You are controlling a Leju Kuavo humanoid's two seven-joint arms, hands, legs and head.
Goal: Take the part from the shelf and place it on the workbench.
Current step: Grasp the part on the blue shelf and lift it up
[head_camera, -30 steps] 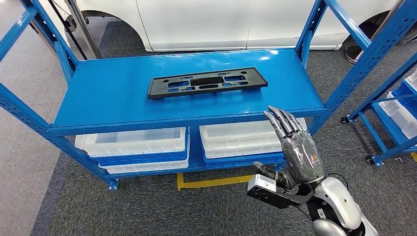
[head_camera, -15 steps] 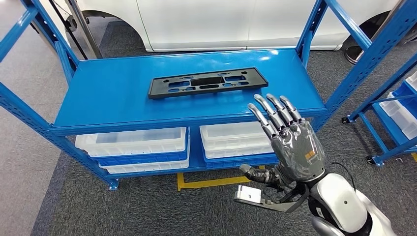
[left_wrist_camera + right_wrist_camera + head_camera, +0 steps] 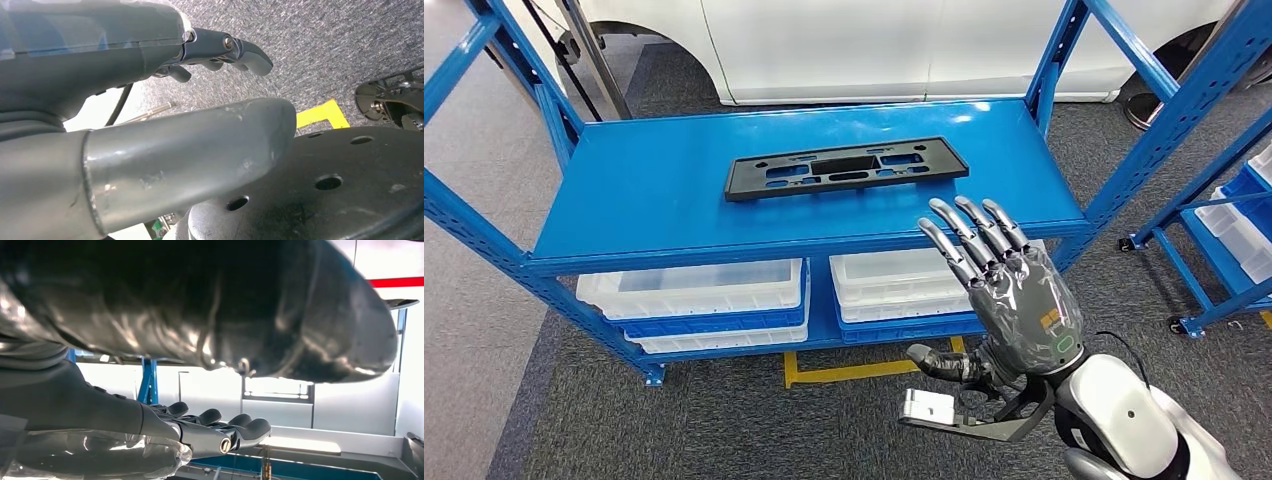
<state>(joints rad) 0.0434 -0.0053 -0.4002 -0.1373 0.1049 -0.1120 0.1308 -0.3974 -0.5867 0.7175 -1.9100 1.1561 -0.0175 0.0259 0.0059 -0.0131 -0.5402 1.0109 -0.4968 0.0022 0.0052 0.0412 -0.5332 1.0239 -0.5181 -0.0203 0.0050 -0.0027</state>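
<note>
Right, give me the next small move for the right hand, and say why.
Probably reach the right hand forward and slightly left over the shelf toward the part. The hand is open and holds nothing, with its fingers at the shelf's front edge, short of the part. The part lies flat and untouched further back on the shelf.

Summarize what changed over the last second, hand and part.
The right hand moved left and forward toward the shelf, fingers spreading, now over its front edge. It holds nothing. The black part stayed put on the shelf, untouched.
</note>
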